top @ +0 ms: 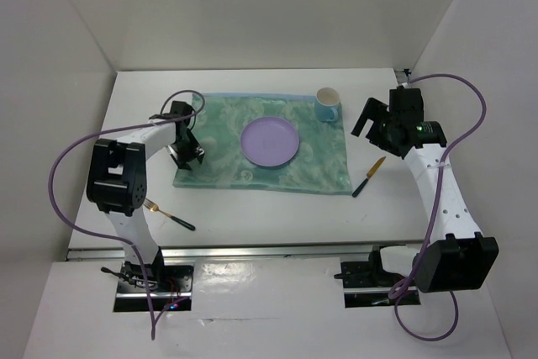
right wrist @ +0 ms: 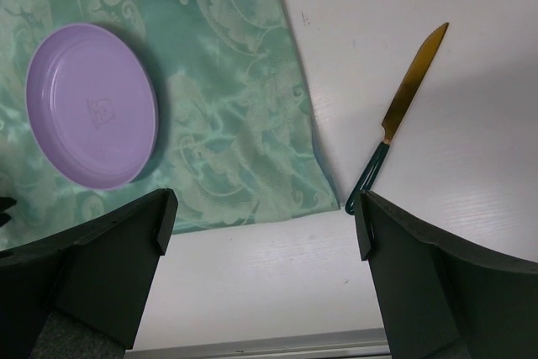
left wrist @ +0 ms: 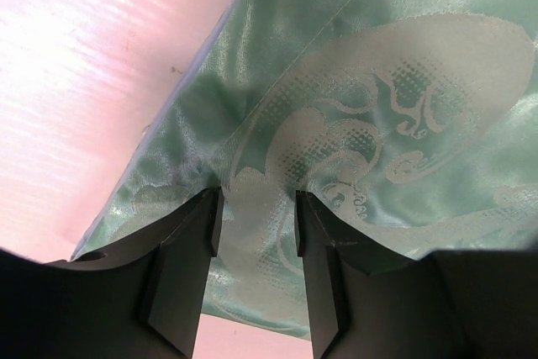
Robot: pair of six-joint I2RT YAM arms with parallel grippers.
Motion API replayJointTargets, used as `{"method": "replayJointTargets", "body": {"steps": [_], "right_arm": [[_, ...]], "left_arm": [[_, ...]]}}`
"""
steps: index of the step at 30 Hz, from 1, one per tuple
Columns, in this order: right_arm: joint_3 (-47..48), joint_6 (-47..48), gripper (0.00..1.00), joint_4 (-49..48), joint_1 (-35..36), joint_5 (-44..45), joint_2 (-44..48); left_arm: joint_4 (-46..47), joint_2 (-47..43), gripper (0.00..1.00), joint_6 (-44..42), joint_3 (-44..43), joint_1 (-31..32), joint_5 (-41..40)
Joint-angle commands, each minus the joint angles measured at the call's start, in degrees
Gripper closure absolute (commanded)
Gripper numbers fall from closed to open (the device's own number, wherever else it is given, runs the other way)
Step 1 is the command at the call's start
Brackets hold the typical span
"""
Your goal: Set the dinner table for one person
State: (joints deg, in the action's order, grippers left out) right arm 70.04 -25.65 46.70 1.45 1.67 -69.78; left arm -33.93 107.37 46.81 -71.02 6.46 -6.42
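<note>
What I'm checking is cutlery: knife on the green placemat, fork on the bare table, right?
No. The knife lies on the bare table, just off the placemat, as the right wrist view shows; the fork is on the bare table.

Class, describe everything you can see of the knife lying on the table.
The knife has a gold, metallic-looking blade and a slim dark teal handle. It lies flat and diagonal on the white dinner table, right of the green placemat. Its handle end is close by the mat's near right corner and its blade tip points away. Nothing but the table clearly touches it.
</note>
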Motion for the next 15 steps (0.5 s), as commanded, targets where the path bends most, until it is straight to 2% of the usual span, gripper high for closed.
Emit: {"method": "replayJointTargets", "body": {"steps": [1, 15], "right_arm": [[-0.1, 0.3, 0.00, -0.5, -0.3, -0.1, 1.3], [-0.6, 0.3, 0.00, -0.5, -0.3, -0.6, 1.3]], "left_arm": [[-0.9, 0.4, 0.44, 2.4, 4.9, 0.2, 0.5], [-2.5, -2.9, 0.44, 2.9, 9.4, 1.3, -1.9]]}}
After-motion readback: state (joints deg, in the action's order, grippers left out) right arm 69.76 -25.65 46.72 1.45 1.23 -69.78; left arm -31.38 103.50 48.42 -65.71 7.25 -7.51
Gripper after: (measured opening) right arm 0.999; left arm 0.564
